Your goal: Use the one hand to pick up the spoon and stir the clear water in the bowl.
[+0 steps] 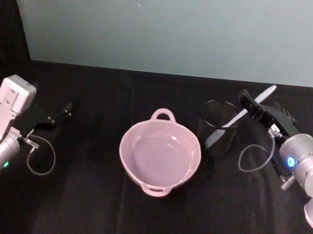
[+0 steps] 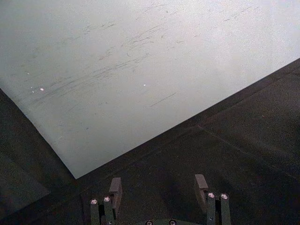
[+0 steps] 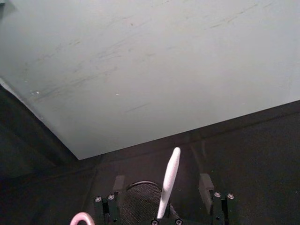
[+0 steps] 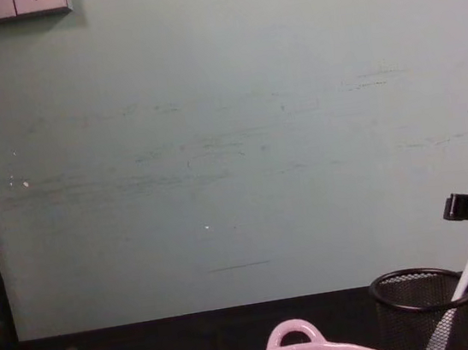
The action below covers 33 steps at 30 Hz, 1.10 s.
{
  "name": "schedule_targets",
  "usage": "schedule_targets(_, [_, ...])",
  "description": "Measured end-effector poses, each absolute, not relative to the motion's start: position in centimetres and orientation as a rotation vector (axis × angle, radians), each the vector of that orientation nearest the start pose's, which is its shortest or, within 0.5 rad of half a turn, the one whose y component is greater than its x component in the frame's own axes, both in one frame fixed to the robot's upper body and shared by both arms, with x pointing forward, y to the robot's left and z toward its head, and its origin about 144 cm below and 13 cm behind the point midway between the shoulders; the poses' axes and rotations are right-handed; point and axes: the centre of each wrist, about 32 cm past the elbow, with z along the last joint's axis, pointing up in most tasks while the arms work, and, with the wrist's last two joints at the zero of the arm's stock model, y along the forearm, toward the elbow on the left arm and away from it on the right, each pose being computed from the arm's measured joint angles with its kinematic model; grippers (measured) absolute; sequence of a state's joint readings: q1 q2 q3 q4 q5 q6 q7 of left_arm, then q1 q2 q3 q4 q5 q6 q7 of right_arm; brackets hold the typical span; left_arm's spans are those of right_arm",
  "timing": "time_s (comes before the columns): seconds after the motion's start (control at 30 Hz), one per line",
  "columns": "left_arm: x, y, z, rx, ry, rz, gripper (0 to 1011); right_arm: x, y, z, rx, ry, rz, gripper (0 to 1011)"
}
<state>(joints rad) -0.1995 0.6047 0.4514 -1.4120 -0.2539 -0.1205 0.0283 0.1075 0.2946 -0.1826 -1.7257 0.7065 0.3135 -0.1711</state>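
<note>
Right gripper's (image 3: 161, 180) jaws, spread, flank the spoon (image 3: 169, 176) untouched; left gripper (image 2: 158, 180) parked far left.

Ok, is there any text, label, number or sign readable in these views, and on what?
None can be read.
The small white label on the right gripper: too small to read.
The wall sockets: no lettering to make out.
</note>
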Motion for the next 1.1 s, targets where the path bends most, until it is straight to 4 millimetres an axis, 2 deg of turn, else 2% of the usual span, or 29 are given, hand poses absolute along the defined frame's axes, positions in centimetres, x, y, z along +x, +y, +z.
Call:
schedule_targets(0.5, [48.9, 31.0, 114.0, 0.304, -0.285, 1.248, 1011, 49.2, -24.1, 121.1, 0.133, 0.405, -1.420, 1003])
schedule_targets(0.8, [48.9, 31.0, 114.0, 0.304, -0.285, 1.248, 1011, 49.2, -24.1, 121.1, 0.137, 0.402, -1.417, 995])
schedule_targets(1.0, [48.9, 31.0, 114.0, 0.304, -0.285, 1.248, 1011, 49.2, -24.1, 121.1, 0.136, 0.403, -1.417, 883])
schedule_targets(1.03, [48.9, 31.0, 114.0, 0.304, -0.285, 1.248, 1011, 49.2, -24.1, 121.1, 0.136, 0.403, -1.417, 826])
schedule_targets(1.1, [48.9, 31.0, 114.0, 0.305, -0.285, 1.248, 1011, 49.2, -24.1, 121.1, 0.136, 0.404, -1.418, 790])
